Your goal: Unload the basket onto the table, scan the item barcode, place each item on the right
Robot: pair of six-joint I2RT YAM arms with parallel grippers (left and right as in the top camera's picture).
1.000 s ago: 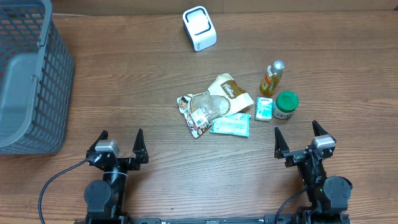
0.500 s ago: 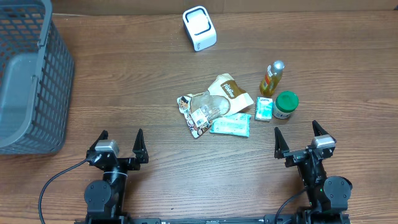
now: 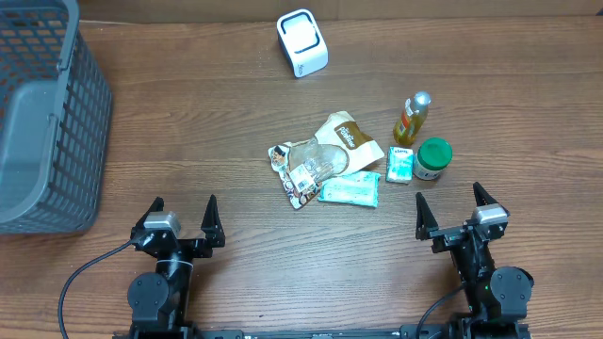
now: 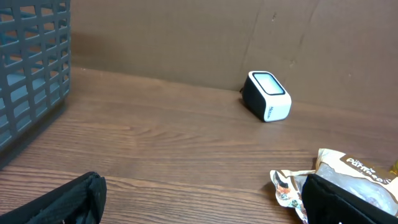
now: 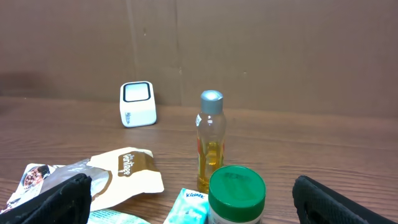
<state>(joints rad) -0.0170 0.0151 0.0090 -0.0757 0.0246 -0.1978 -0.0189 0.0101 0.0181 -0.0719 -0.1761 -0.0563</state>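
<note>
A white barcode scanner stands at the back of the table, also visible in the left wrist view and the right wrist view. The items lie in a cluster mid-table: crumpled snack bags, a teal wipes pack, a Kleenex pack, a green-lidded jar and a small yellow bottle. My left gripper rests open near the front edge, left of the cluster. My right gripper is open just in front of the jar. Neither holds anything.
A large grey mesh basket fills the far left of the table, its wall showing in the left wrist view. A brown cardboard wall runs behind the scanner. Bare wood lies between the basket and the item cluster.
</note>
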